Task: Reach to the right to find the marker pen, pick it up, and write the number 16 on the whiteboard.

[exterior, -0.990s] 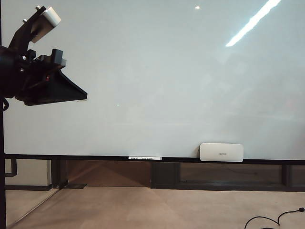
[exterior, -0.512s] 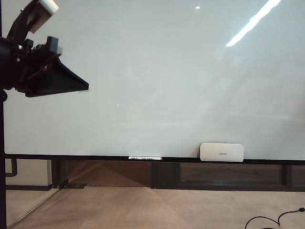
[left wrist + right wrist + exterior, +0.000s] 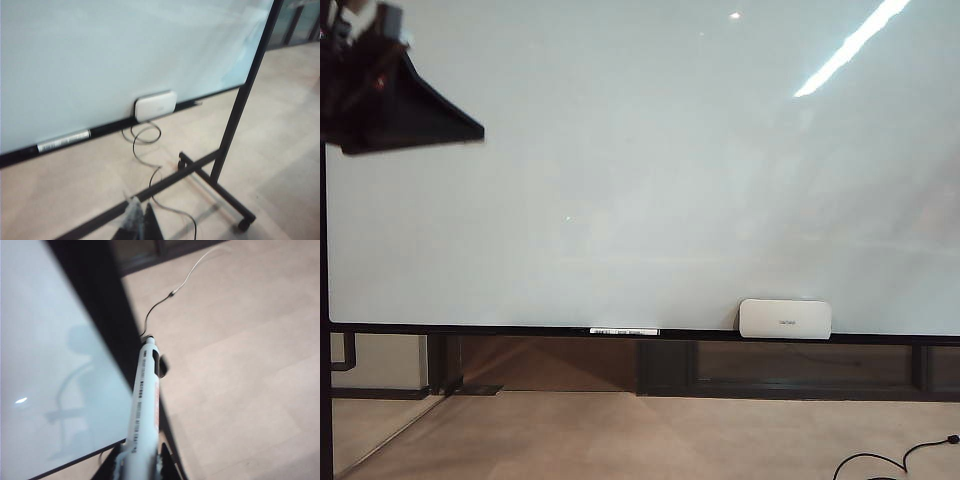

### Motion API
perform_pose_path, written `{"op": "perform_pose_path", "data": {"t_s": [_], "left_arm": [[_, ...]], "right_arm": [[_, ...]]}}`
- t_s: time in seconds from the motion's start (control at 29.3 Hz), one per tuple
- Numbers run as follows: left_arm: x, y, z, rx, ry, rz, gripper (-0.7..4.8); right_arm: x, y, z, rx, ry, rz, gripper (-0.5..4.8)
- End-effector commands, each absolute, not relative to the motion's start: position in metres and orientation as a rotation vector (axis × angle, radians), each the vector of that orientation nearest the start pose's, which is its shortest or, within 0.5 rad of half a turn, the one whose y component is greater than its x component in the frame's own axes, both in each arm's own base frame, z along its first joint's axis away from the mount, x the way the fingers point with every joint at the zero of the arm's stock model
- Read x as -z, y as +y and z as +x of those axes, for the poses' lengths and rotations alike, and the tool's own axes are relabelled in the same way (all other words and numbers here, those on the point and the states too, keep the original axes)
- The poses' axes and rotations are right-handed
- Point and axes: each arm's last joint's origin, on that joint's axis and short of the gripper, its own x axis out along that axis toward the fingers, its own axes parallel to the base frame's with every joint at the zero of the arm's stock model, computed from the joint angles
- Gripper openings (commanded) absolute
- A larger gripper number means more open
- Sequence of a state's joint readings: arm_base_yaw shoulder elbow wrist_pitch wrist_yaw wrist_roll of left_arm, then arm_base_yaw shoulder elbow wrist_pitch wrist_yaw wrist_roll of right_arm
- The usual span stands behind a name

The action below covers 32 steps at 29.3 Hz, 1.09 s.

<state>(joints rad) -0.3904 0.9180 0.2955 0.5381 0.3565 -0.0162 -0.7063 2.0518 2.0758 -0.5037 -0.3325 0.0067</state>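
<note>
I'm seeing the right gripper (image 3: 137, 467) clamping the marker (image 3: 145, 405), beside the board (image 3: 650, 160) edge. Left gripper (image 3: 136, 225) is hanging over the floor (image 3: 280, 135), jaws shut on nothing. Eraser (image 3: 785, 318) is sitting on the ledge.

My exterior camera faces the whiteboard (image 3: 650, 170) square-on from some distance. My left wrist camera looks obliquely down along its lower edge, sharing the eraser (image 3: 785, 319) on the ledge. My right wrist camera views the board's corner closely.
</note>
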Motion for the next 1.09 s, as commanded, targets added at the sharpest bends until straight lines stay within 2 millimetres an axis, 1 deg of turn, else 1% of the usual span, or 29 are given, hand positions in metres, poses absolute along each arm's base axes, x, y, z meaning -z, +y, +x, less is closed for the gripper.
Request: {"op": "perform_pose_path", "data": {"t_s": [0.03, 0.1, 0.17, 0.24, 0.31, 0.38, 0.41, 0.44, 0.51, 0.61, 0.68, 0.72, 0.79, 0.99, 1.09], "left_arm": [[-0.222, -0.079, 0.164, 0.750, 0.049, -0.058, -0.06], [-0.227, -0.077, 0.160, 0.751, 0.031, -0.099, -0.06], [-0.232, -0.076, 0.156, 0.756, 0.007, -0.123, -0.06], [-0.237, -0.074, 0.152, 0.757, -0.012, -0.134, -0.06], [-0.240, -0.073, 0.149, 0.755, -0.031, -0.133, -0.06], [-0.242, -0.070, 0.146, 0.739, -0.044, -0.128, -0.06], [-0.244, -0.069, 0.143, 0.727, -0.050, -0.127, -0.06], [-0.245, -0.069, 0.142, 0.727, -0.053, -0.127, -0.06], [-0.248, -0.067, 0.138, 0.723, -0.048, -0.126, -0.06], [-0.252, -0.065, 0.134, 0.720, -0.041, -0.124, -0.06], [-0.255, -0.064, 0.131, 0.708, -0.043, -0.125, -0.06], [-0.257, -0.063, 0.129, 0.709, -0.047, -0.125, -0.06], [-0.261, -0.062, 0.127, 0.709, -0.053, -0.129, -0.06], [-0.273, -0.058, 0.118, 0.687, -0.081, -0.129, -0.06], [-0.277, -0.057, 0.116, 0.686, -0.090, -0.128, -0.06]], "right_arm": [[-0.387, -0.273, 0.361, 0.332, 0.373, 0.263, -0.05], [-0.396, -0.266, 0.356, 0.323, 0.365, 0.272, -0.05], [-0.411, -0.242, 0.358, 0.271, 0.349, 0.260, -0.05], [-0.419, -0.231, 0.355, 0.241, 0.344, 0.265, -0.05], [-0.432, -0.209, 0.354, 0.197, 0.338, 0.251, -0.05], [-0.439, -0.198, 0.350, 0.160, 0.339, 0.252, -0.05], [-0.446, -0.182, 0.349, 0.123, 0.341, 0.245, -0.05], [-0.450, -0.171, 0.348, 0.094, 0.343, 0.241, -0.05], [-0.457, -0.158, 0.343, 0.066, 0.351, 0.234, -0.05], [-0.470, -0.127, 0.337, 0.000, 0.348, 0.217, -0.05], [-0.477, -0.111, 0.332, -0.037, 0.346, 0.208, -0.05], [-0.481, -0.098, 0.329, -0.068, 0.346, 0.202, -0.05], [-0.487, -0.078, 0.323, -0.113, 0.348, 0.197, -0.05], [-0.503, -0.010, 0.310, -0.312, 0.329, 0.148, -0.05], [-0.507, 0.023, 0.306, -0.410, 0.300, 0.077, -0.05]]}}
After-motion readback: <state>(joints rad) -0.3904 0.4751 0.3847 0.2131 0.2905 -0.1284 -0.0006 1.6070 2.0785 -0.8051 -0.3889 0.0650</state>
